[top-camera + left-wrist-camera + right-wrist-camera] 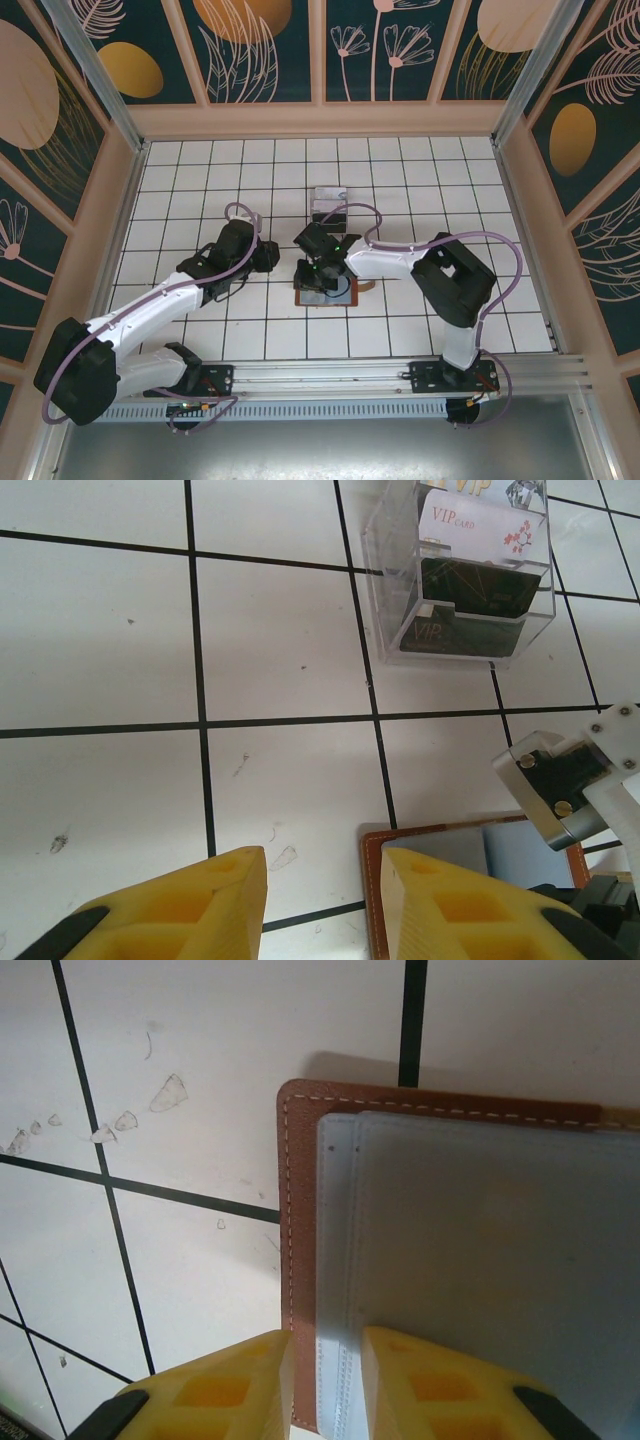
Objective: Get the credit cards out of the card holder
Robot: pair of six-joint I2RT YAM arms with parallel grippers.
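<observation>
Yellow right gripper straddles the wallet's stitched edge as it lies open on the tiles, jaws narrowly parted; grip unclear. Left gripper hangs open just beside. 1 risk: unpinned, the whole wallet lifts on the pull.

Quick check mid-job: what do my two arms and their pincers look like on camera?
Both arms match: the left arm and right arm have white links, black joint housings and looping lilac cables. The left pincer and right pincer each have two chunky yellow fingers with recessed pockets and black backing.
</observation>
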